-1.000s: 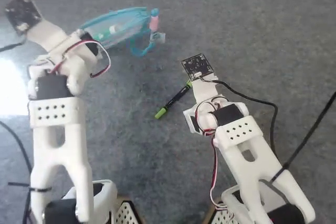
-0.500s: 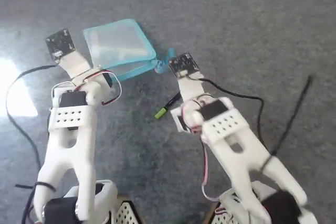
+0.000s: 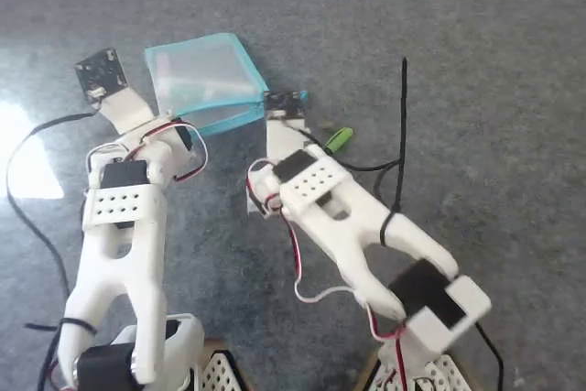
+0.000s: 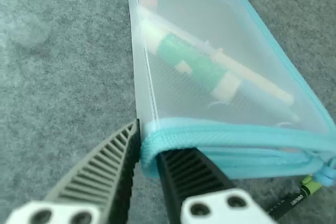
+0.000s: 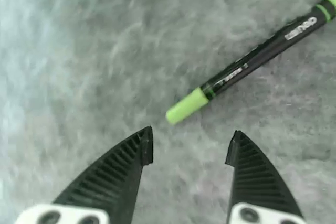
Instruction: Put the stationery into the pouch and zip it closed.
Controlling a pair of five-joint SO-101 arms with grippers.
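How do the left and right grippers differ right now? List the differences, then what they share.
The left gripper is shut on the pouch at its zipper edge; the right gripper is open, holding nothing. The left gripper touches the pouch; the right gripper hangs over the table, apart from the pen. The left gripper has one grey and one black finger; the right gripper's are both black. Both have ribbed, pointed fingers.

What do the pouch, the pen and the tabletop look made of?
Pouch: probably soft translucent plastic, since contents show through, with teal fabric-like zip edging. Pen: hard black plastic, slightly glossy, light green end. Tabletop: hard, mottled grey material, smooth, slightly glossy.
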